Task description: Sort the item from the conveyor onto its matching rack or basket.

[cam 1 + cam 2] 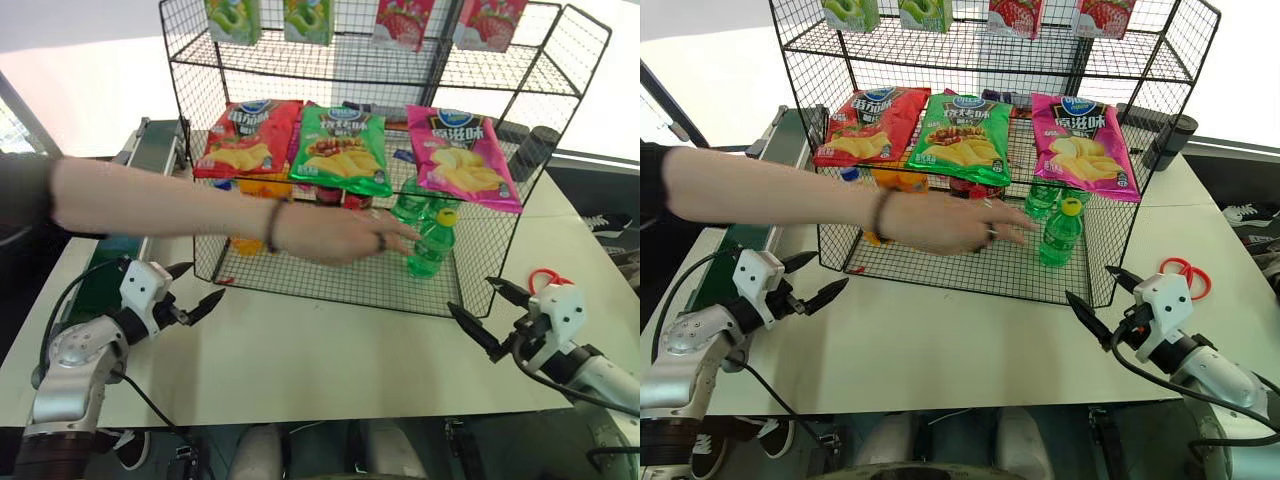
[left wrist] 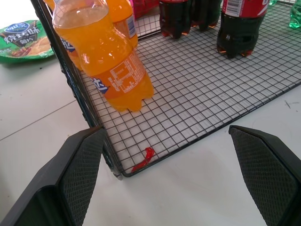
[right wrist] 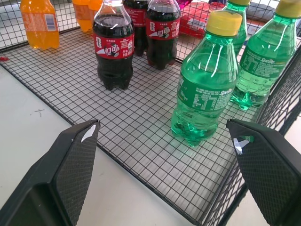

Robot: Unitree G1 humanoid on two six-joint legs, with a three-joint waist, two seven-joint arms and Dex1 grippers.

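Both grippers, left [image 1: 197,287] and right [image 1: 478,315], hang spread and empty beside the rack [image 1: 330,285]. Someone's hand [image 1: 340,235] reaches the bottle [image 1: 431,243] inside; best keep both arms clear

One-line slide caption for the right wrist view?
Open right gripper faces green soda bottle standing in the rack's mesh basket.

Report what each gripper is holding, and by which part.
Nothing is held. The left gripper and the right gripper both stand open and empty over the white table.
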